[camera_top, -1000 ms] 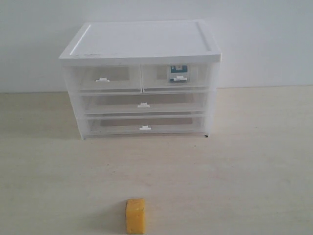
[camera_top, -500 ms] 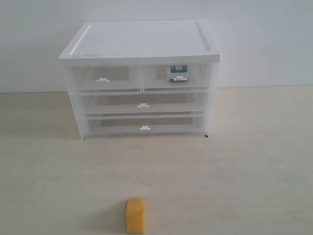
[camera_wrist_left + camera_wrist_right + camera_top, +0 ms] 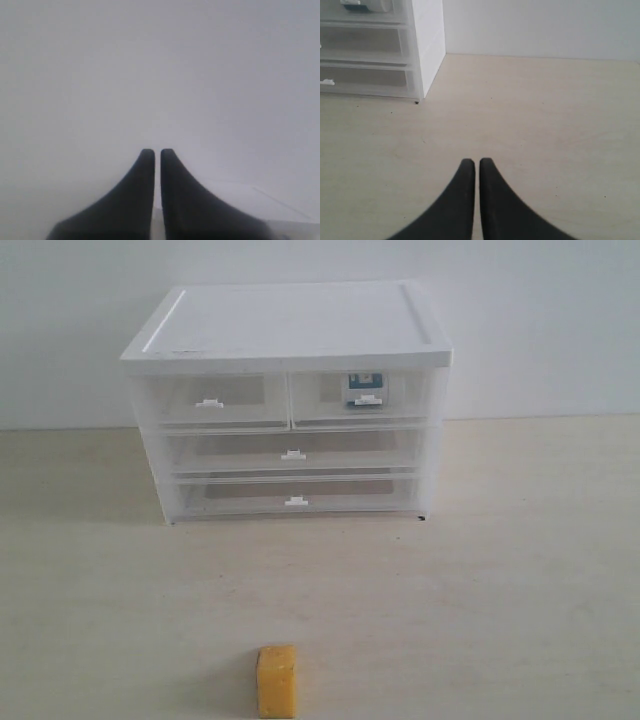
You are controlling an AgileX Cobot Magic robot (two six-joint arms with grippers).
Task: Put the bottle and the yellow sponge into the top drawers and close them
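The bottle (image 3: 365,390) is sitting inside the closed right top drawer (image 3: 320,396) of the cabinet (image 3: 290,325). The yellow sponge (image 3: 277,681) is lying well in front of the cabinet; the left top drawer (image 3: 240,400) is awaiting it. I am holding my left claw (image 3: 157,152) and right claw (image 3: 477,162) clenched, empty.

- Left gripper (image 3: 157,152), matte black: 2 fingers (image 3: 130,205), broad at base, inner edges straight, outer edges sweeping in to slim rounded tips; base blurred.
- Right gripper (image 3: 476,161): same matte black pair, same flared shape, smooth surfaces, sharper outline.
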